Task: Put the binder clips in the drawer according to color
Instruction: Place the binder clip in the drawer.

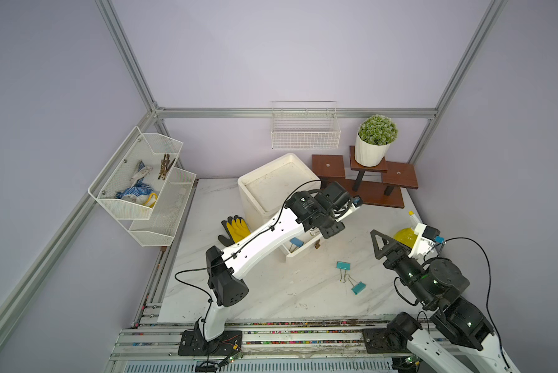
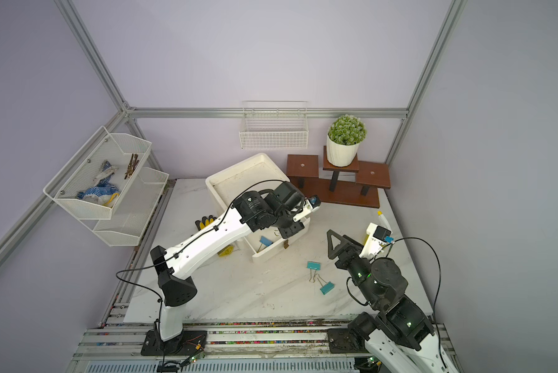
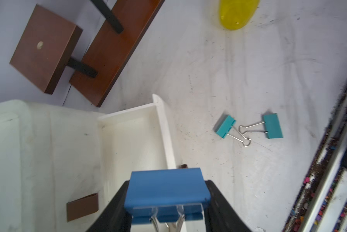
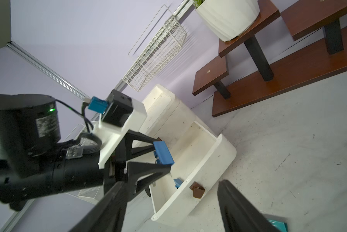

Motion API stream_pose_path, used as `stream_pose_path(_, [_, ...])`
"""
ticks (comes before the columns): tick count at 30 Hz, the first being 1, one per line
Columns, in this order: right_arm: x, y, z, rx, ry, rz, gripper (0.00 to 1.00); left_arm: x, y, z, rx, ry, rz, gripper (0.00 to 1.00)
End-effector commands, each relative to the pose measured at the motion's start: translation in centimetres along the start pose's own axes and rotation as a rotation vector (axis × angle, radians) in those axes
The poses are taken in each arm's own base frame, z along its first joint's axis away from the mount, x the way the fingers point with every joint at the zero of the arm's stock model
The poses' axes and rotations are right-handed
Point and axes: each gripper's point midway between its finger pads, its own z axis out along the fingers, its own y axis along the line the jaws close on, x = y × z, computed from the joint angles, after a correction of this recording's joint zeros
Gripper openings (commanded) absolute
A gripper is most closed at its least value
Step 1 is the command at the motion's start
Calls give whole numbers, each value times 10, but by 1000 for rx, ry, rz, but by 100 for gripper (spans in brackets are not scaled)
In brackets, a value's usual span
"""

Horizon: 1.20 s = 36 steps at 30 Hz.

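Grips a blue binder clip [image 3: 166, 190] end to end in the left pincer [image 4: 163, 156], jaws about half open along its long axis, wire handles pointing back toward the wrist. Hangs above the open drawer [image 4: 212, 160], which is pulled out toward the near right from the white chest [image 1: 271, 187], with clear air down to the drawer floor. Shows a second blue clip [image 4: 177, 183] already lying inside that drawer. Looks like a plain drop: the target lies straight below the pincer, with little or no sideways travel needed. Cannot tell from the wrist views how squarely the clip sits over the cavity rather than over the front wall.

Leaves one teal clip [image 1: 343, 265] and the other teal clip [image 1: 359, 287] on the bench [image 1: 271, 290], wire loops overlapping, near and right of the drawer. Holds the right pincer [image 1: 381, 243] wide and empty, just right of that pair. Makes the right arm plainly the closer one for the teal clips.
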Motion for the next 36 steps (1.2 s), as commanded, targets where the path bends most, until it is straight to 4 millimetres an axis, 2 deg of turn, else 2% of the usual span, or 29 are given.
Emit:
stream_pose_path(1, [2, -4, 0, 13, 6, 6, 76, 23, 40, 25, -77, 85, -69, 52])
stream_pose_path(7, [8, -6, 4, 18, 24, 15, 76, 32, 41, 67, -65, 114, -97, 52])
stream_pose_path(11, [11, -8, 4, 19, 28, 24, 76, 41, 31, 89, -32, 152, -101, 54])
stream_pose_path(15, [16, -13, 7, 31, 41, 25, 76, 49, 18, 103, 16, 177, -114, 56])
stream_pose_path(23, [55, -26, 26, 24, 145, 89, 76, 52, 15, 120, 12, 174, -130, 65])
stream_pose_path(25, [66, -27, 31, 11, 177, 113, 76, 54, 14, 124, 13, 183, -130, 71])
stream_pose_path(27, [79, -29, 37, 14, 225, 138, 75, 55, 15, 124, 6, 186, -137, 75])
stream_pose_path(30, [104, -33, 47, -2, 300, 210, 72, 45, 21, 111, -16, 150, -164, 79])
stream_pose_path(33, [126, -30, 59, -64, 352, 309, 69, 23, 30, 82, -52, 62, -212, 87])
stream_pose_path(36, [147, -36, 73, -93, 387, 405, 68, 8, 31, 51, -44, -24, -267, 90])
